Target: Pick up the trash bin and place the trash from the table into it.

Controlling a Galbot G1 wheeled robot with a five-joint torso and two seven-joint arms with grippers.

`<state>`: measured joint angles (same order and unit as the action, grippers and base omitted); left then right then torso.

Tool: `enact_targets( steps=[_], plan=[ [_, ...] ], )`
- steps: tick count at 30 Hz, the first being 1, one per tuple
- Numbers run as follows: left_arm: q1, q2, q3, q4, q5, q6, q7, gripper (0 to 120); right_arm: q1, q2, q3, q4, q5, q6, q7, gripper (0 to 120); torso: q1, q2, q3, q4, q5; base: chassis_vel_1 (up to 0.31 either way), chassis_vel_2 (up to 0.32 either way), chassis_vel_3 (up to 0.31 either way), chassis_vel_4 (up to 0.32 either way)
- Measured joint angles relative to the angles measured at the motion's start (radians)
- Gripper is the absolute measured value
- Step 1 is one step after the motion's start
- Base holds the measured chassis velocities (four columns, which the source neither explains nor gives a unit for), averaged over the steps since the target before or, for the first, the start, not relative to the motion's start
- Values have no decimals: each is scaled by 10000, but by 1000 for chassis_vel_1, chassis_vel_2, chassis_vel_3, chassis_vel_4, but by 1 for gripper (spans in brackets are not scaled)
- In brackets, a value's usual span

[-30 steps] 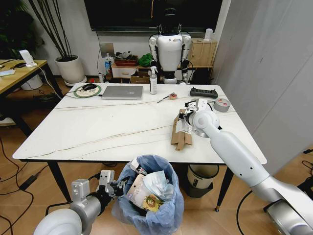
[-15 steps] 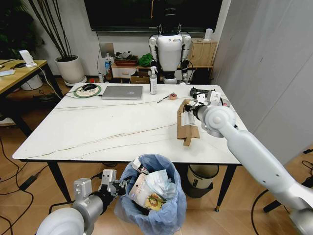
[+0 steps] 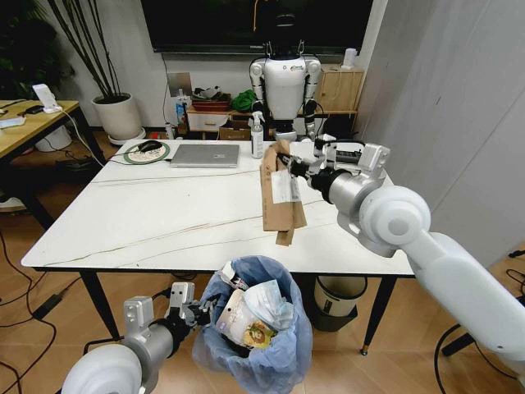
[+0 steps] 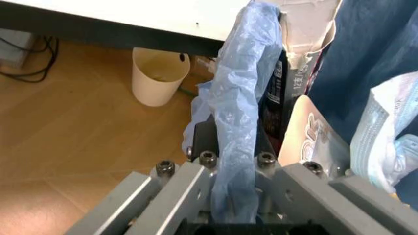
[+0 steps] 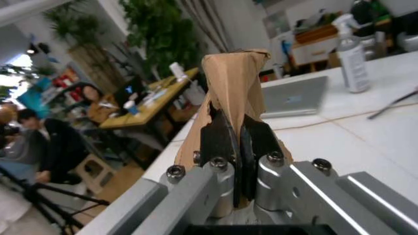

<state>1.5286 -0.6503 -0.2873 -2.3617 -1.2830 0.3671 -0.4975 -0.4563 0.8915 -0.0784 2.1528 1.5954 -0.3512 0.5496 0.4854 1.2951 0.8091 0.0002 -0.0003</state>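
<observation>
2 tools clamped — right tool (image 3: 289,164) holds cardboard box (image 3: 278,193) above table (image 3: 164,215); left tool (image 3: 190,312) grips trash bin (image 3: 283,359) rim.

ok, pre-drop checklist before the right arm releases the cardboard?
1. Right gripper shut on the cardboard box: ok.
2. Box lifted off the table: ok, it hangs from the gripper.
3. Left gripper shut on the trash bin at the bag's rim: ok.
4. Bin mouth open toward the table edge: ok.
5. Box directly above the bin: not ok, it hangs over the tabletop.
6. Room in the bin for the long box: cannot tell; the bin looks nearly full.
</observation>
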Motion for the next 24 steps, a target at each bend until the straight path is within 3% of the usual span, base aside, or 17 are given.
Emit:
enact_targets(
  steps=[7, 14, 24],
  plan=[
    [-301, -1, -23, -1, -468, 27, -211, 0, -1028, -65, -248, 670, -18, 706, -1011, 0, 0, 0, 0, -2, 2, 0, 0, 0, 0],
    [-372, 33, -103, -45, -610, 24, -311, 0, -1837, -221, -562, 732, -987, 1541, -2548, 0, 0, 0, 0, -3, 3, 0, 0, 0, 0],
    [-456, 57, -218, -75, -729, 23, -443, 0, -2363, -286, -782, 976, -1193, 1864, -2706, 0, 0, -3, 1, -2, 3, 0, 0, 0, 0]
  ],
)
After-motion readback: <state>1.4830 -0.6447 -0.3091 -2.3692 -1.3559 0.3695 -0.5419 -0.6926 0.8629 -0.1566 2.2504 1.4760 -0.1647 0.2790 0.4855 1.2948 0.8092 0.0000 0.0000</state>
